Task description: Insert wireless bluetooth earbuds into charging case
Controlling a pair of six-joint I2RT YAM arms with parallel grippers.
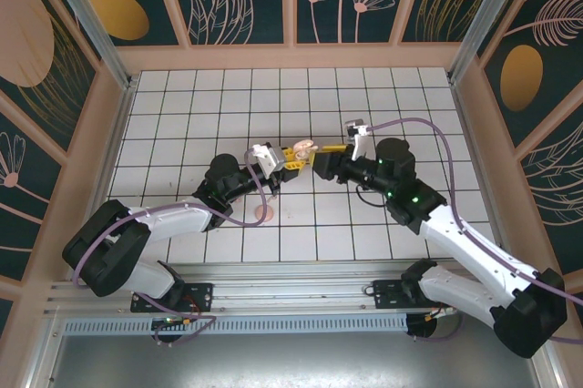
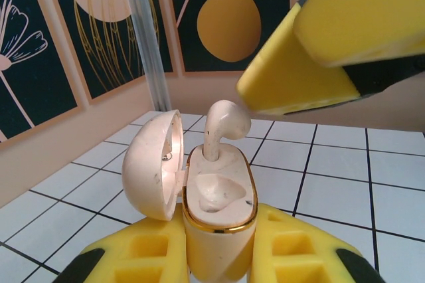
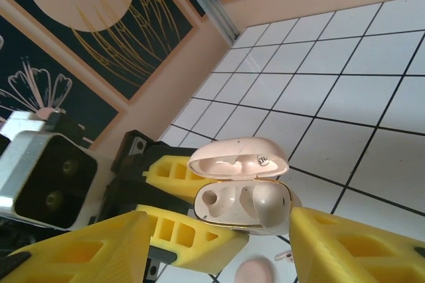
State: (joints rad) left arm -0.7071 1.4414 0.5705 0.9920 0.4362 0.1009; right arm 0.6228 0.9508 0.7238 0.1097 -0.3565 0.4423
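Clenched close to the lens, my left gripper grasps the charging case, its lid open. One earbud stands in the socket farther from these jaws, its head not yet sunk. My right gripper stands released, jaws apart on both sides of it. Nearer socket is empty, so I judge that half of the task remains.

Near case slot free; earbud protrudes behind; right tool overhead.

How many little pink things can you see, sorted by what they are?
Charging case: 1
Earbuds: 2
Round pink disc: 1
Total: 4
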